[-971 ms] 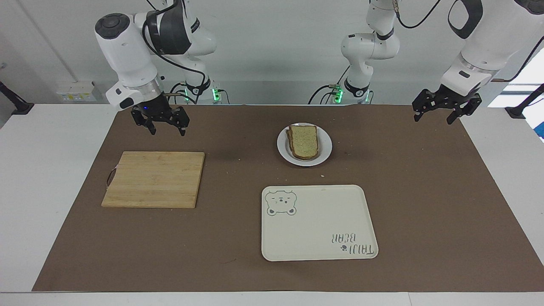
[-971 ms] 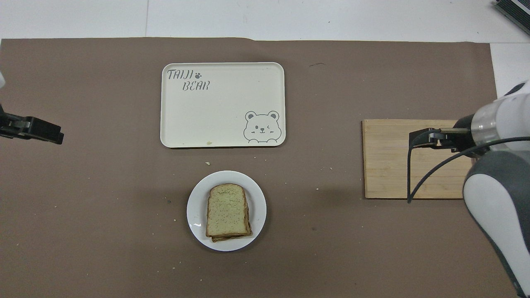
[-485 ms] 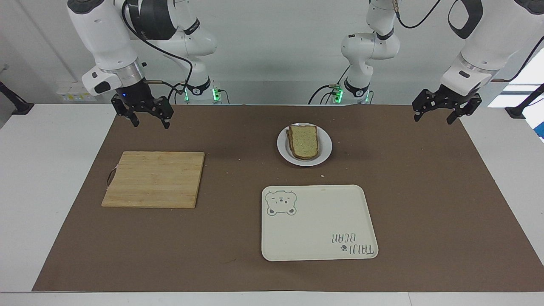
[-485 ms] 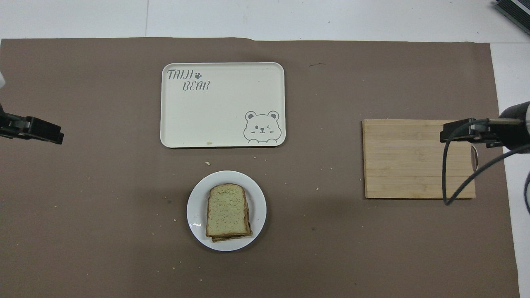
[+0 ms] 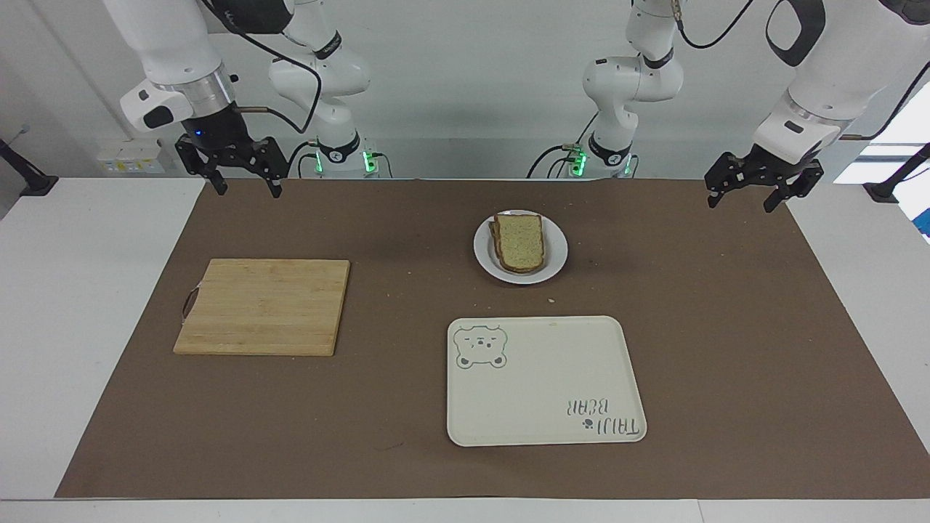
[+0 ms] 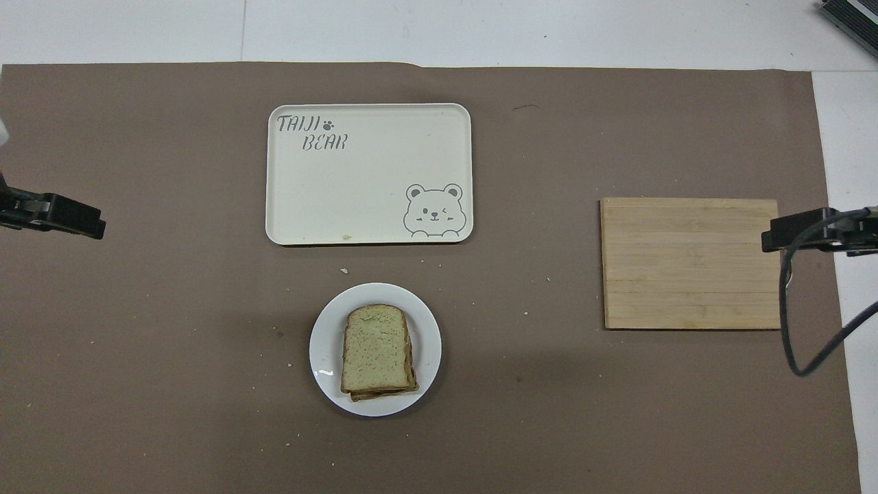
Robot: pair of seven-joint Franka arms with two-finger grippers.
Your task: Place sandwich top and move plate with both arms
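White plate [image 5: 558, 250], one, bears one sandwich top [image 5: 521, 240]; both claws, left [image 5: 747, 197] and right [image 5: 243, 182], hang spread, empty.

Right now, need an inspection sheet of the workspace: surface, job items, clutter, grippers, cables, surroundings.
Surface: brown mat over a white table; crumbs scattered on the mat.
Job's things: sandwich top lies on the stack on the plate; plate sits on the mat, nearer the robots than the tray.
Clutter: wooden cutting board, bare, toward the right arm's end.
Grippers: right gripper open, raised near the mat's corner; left gripper open, raised over the mat's edge. Neither holds anything.
Cables: black cable hangs from the right arm.
Surroundings: white wall, arm bases with green lights.
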